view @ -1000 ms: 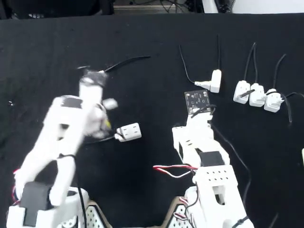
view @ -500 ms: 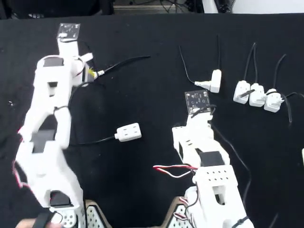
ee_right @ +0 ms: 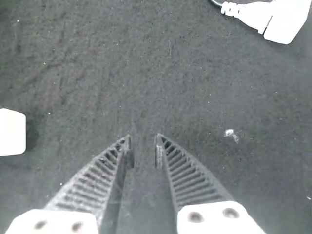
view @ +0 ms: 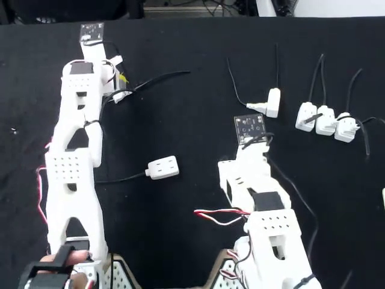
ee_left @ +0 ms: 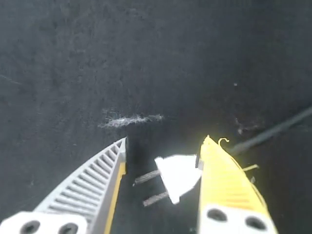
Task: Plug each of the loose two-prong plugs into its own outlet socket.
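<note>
Where the high view looks down, a black surface (view: 198,48) covers nearly the whole field. At 12 o'clock a thin strip of room lies beyond its far edge, with dark cables (view: 210,7) and a white panel (view: 337,7).

Items on the surface, by count:
- Arms: two. The left arm (view: 75,150) stretches from 7 o'clock up to 10 o'clock. The right arm (view: 258,192) stands at 5 o'clock and ends near the centre.
- Loose two-prong plug (ee_left: 178,175): one, white, at 10 o'clock, lying on the surface. Its black cord (view: 162,77) runs off toward 12 o'clock.
- Free outlet socket (view: 163,167): one, white, just off centre toward 8 o'clock, well apart from the plug. Its own cord leads toward the left arm.
- Mated plug-and-socket pair (view: 271,103): one, at 2 o'clock.
- White corded units (view: 325,120): three, side by side toward 3 o'clock. Whether each has a plug seated cannot be told.

Left tool (ee_left: 165,140): jaws spread wide, straddling the plug. The plug body touches the yellow finger (ee_left: 224,185). Both prongs point at the grey finger (ee_left: 92,190), with a gap before it. The plug is not clamped.

Right tool (ee_right: 143,145): tips parted by a narrow gap, holding nothing, over bare surface.
</note>
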